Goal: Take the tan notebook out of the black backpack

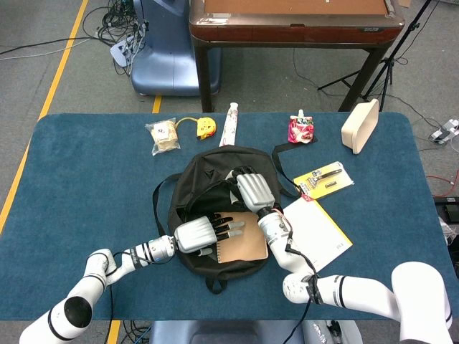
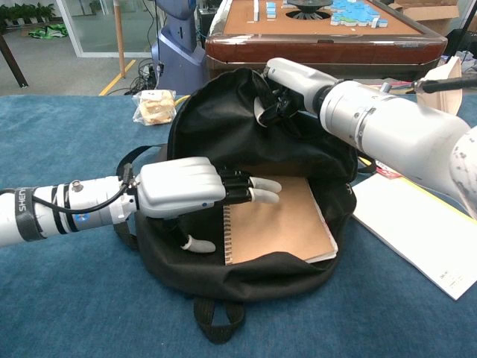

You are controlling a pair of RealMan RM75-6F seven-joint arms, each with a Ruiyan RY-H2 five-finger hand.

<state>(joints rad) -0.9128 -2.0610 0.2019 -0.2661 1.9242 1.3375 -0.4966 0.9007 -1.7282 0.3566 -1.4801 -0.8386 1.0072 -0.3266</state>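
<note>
Fingers [image 2: 253,195] of left robot hand [image 2: 182,198] stretched flat over tan notebook [image 2: 276,220], grasping nothing; right robot hand [image 2: 287,89] clenched on black backpack [image 2: 223,119] rim, lifted.

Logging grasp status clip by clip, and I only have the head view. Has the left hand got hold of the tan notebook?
Observer: Not yet. From the chest view, the left hand's fingers lie straight over the tan notebook, with the thumb hanging outside its spiral edge.
Operator: What is the right hand doing?
Observer: The right hand grips the black backpack's raised upper flap, keeping the mouth open.
</note>
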